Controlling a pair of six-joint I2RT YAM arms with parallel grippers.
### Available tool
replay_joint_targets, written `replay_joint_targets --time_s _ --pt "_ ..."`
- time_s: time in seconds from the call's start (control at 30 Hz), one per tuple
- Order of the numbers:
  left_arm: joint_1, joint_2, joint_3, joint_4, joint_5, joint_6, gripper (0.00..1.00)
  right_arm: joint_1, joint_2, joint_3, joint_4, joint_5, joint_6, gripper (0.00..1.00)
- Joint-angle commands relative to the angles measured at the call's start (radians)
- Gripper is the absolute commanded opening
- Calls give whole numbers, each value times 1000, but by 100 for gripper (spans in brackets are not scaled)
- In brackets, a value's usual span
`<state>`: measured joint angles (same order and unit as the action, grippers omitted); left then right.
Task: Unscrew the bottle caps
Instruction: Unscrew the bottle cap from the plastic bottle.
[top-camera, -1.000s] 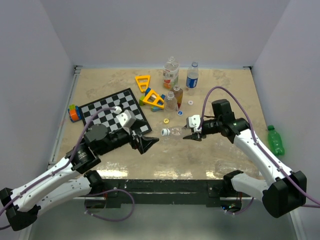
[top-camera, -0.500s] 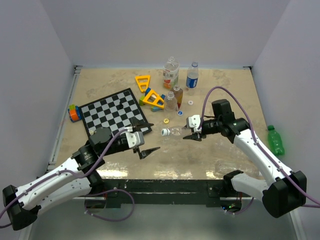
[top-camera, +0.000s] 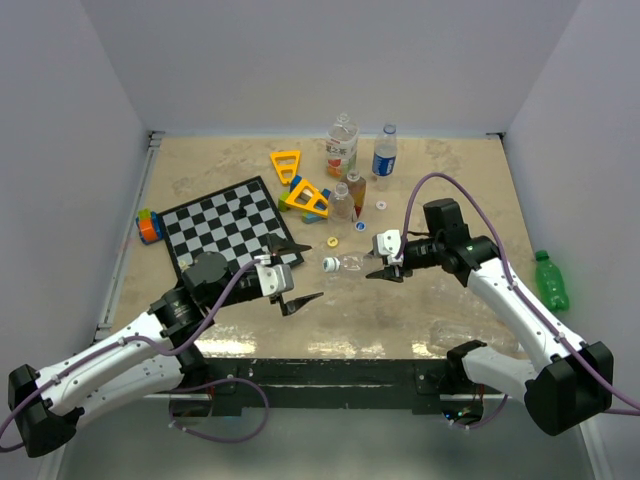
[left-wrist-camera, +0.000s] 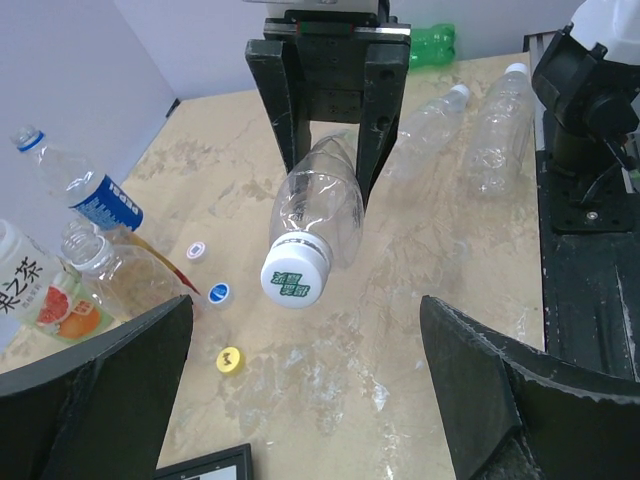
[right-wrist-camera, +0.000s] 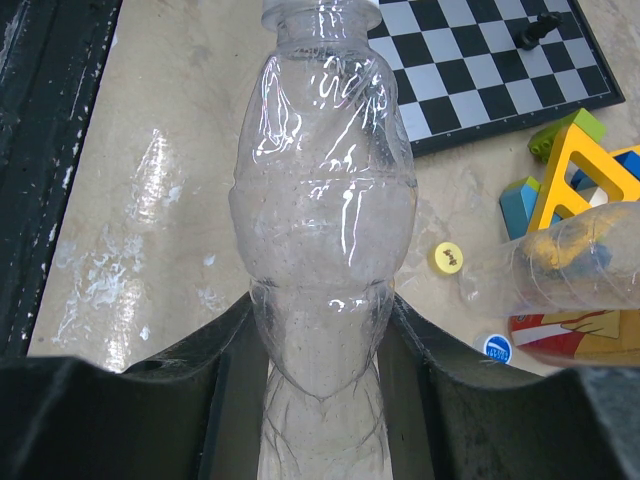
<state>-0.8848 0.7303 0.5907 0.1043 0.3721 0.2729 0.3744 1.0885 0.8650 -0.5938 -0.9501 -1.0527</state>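
1. The right gripper (top-camera: 384, 266) is closed partway around the lower body of a clear, unlabelled plastic bottle (left-wrist-camera: 318, 210). It holds the bottle roughly level above the beige table (top-camera: 450, 190), with the neck aimed at the other arm.
2. The white round screw cap with green print (left-wrist-camera: 296, 279) sits on that neck, facing the left wrist camera a little left of centre.
3. The left gripper (top-camera: 296, 267) is spread fully wide and holds nothing. Its black fingers (left-wrist-camera: 110, 400) stand short of the cap, apart from it.
4. To do this step well, I would first line the left wrist's axis up with the bottle's long axis. Then advance until the pads flank the cap alone, not the neck below it.
5. Close firmly before turning, and twist about the bottle's axis without pulling sideways.
6. The thin wall looks soft, so the bottle may slip or crumple in the right fingers (right-wrist-camera: 200, 400) under the twist; that grip needs to stay tight.
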Motion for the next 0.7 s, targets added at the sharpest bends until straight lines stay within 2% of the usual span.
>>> replay_joint_targets --time_s 0.0,0.67 --pt "1 -14 -8 46 57 46 100 3 1 9 -4 1 -9 13" --pt "1 11 -31 118 76 9 100 3 -4 8 -6 1 -9 13"
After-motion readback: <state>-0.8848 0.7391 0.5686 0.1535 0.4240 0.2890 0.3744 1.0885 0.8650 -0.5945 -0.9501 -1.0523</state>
